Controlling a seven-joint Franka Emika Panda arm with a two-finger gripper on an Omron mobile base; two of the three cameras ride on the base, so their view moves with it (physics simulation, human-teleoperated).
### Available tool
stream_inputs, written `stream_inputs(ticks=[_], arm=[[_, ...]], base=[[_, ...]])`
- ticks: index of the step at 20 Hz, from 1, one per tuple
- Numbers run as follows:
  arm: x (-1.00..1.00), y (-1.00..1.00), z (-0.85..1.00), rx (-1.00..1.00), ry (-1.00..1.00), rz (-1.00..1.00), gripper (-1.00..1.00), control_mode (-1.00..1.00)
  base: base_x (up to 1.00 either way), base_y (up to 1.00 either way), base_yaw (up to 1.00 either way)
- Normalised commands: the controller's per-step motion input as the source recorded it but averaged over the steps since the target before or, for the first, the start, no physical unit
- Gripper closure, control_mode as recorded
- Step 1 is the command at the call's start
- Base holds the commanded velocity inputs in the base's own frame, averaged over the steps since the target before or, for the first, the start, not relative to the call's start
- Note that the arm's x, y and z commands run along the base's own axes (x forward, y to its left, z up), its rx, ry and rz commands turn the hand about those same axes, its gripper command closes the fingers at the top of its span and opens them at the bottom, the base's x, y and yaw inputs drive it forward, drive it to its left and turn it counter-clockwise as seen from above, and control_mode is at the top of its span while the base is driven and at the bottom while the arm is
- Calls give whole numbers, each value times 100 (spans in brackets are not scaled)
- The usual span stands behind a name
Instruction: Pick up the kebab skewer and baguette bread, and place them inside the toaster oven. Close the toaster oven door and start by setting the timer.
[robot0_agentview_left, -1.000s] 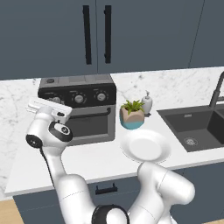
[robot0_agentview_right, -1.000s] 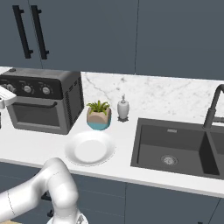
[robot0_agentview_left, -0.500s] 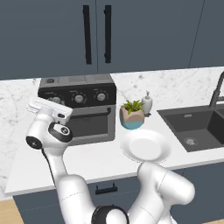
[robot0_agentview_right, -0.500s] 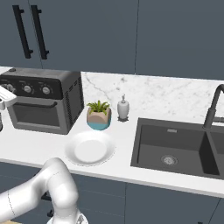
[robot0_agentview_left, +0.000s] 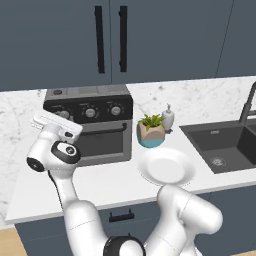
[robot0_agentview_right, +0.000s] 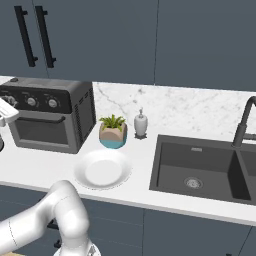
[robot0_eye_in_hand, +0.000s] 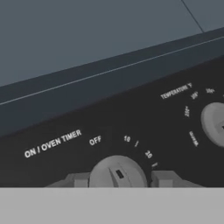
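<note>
The gripper (robot0_eye_in_hand: 118, 180), at the bottom centre of the hand view, has its two fingers on either side of the timer knob (robot0_eye_in_hand: 117, 173), pinching it; the knob's mark sits between OFF and the first minute figures, so the dial looks barely turned, if at all. To its right in that view is the temperature knob (robot0_eye_in_hand: 215, 124). In the left base view the hand is pressed up to the left end of the oven (robot0_agentview_left: 90, 125) panel, and over the last second the hand has tilted a little there and the wrist has shifted slightly left; the door (robot0_agentview_left: 102, 142) stays shut. The skewer and baguette are not on the plate (robot0_agentview_left: 166, 167) at centre, so they are presumably inside. I judge only the timer turn remains.
</note>
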Motion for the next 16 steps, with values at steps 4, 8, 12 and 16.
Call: stream_inputs(ticks=[4, 8, 12, 16], arm=[[0, 41, -1, 55, -13, -44, 100, -100], [0, 30, 0, 57, -10, -42, 100, -100], [-4, 11, -1, 60, -8, -39, 100, -100], [-13, 10, -1, 60, -8, -38, 100, -100]], base=[[0, 0, 0], [0, 0, 0], [0, 0, 0], [0, 0, 0]])
